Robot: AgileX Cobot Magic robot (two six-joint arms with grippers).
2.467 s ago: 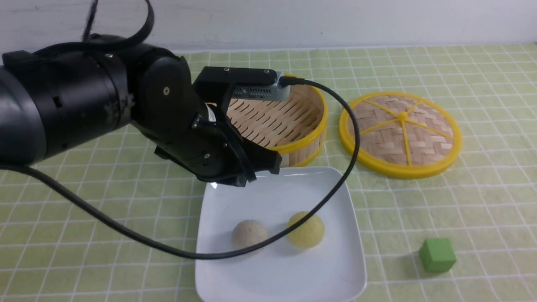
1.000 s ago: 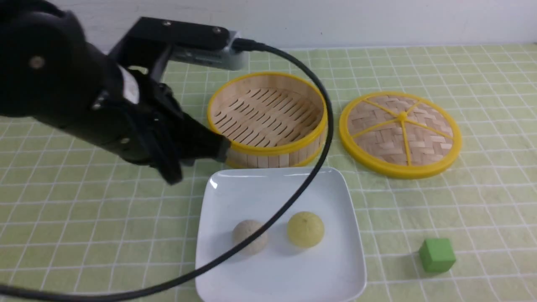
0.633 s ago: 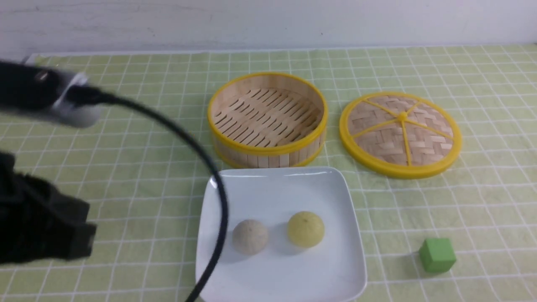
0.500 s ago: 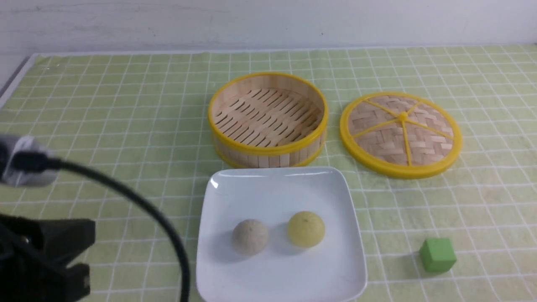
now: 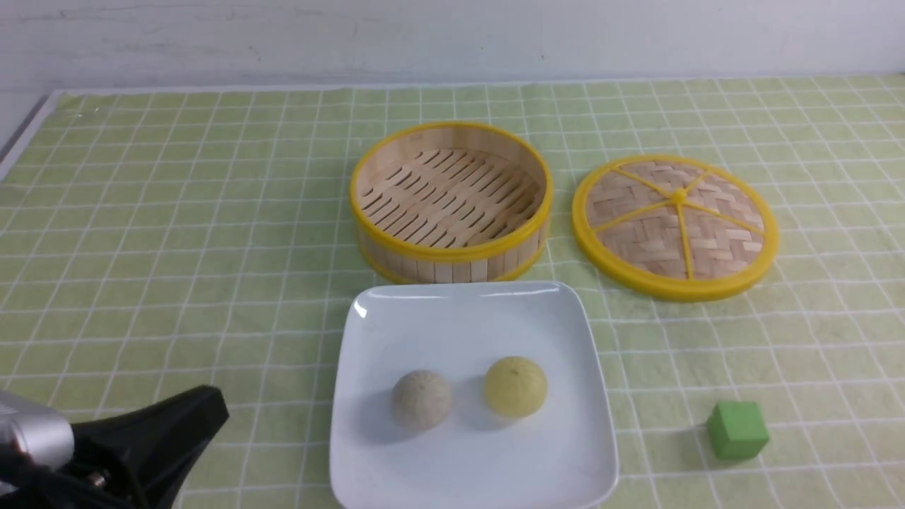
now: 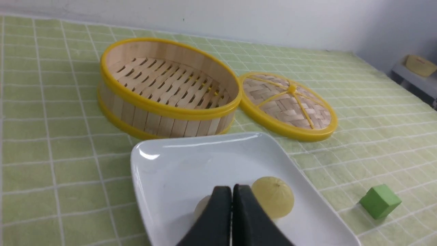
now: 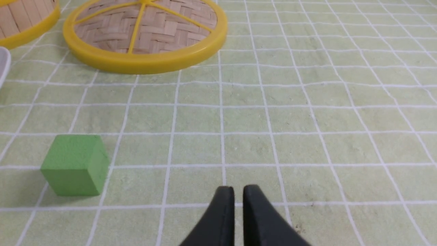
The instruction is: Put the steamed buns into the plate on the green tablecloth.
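I have my left arm [image 5: 134,452] at the lower left of the front frame, dark and close to the camera, with the green tablecloth [image 5: 162,283] spread over the counter behind it. Its left pincer [image 6: 227,187] shows in the left wrist view: the tips are together, at most a sliver apart, and I see nothing held in them. From that camera they cover part of the greyish bun; I can't tell how high above it they are.

Right of my left arm, at the bottom centre of the front frame, I see the white square plate [image 5: 466,474] lying flat on the cloth. Both steamed buns are in it: the greyish bun [image 5: 421,400] on the left and the yellow bun [image 5: 515,387] on the right, apart from each other. Just behind the plate, at upper centre, the round bamboo basket [image 5: 452,198] stands upright with its slatted floor showing. The woven lid [image 5: 672,226] lies right of the basket, its knob facing up. The green block [image 5: 737,430] sits on the cloth at the lower right, apart from the plate.

For my right pincer [image 7: 239,187], I go by the right wrist view: narrow, with a small gap between the tips and only cloth visible through it.
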